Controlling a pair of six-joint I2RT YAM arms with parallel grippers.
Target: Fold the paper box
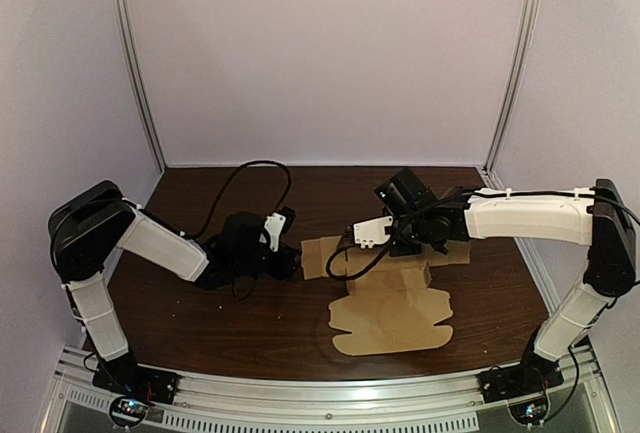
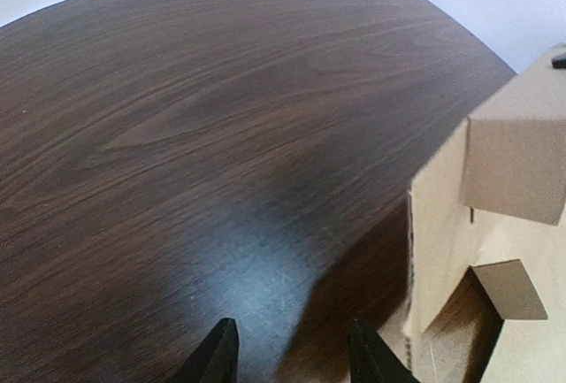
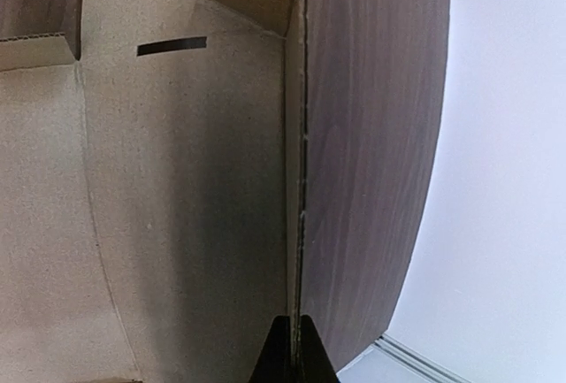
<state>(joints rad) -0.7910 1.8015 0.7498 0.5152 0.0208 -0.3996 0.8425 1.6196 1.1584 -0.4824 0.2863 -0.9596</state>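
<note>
Top view: the paper box lay as a part-folded cardboard blank on the dark wood table, centre-right. Its near part was flat and its far panels were raised betw. the two arms. The left gripper sat low just beside the box's left flap. The right gripper was down at the box's far side. Couldn't tell open or closed for either from here.

Left wrist: left gripper was open, tips spread w/ only bare table betw. them. The box stood to the right w/ a side panel upright, close to the right tip; contact unclear.

Right wrist: right gripper was closed, pinching the edge of an upright box panel. A dark slot showed in the cardboard, w/ table beyond the edge
</note>
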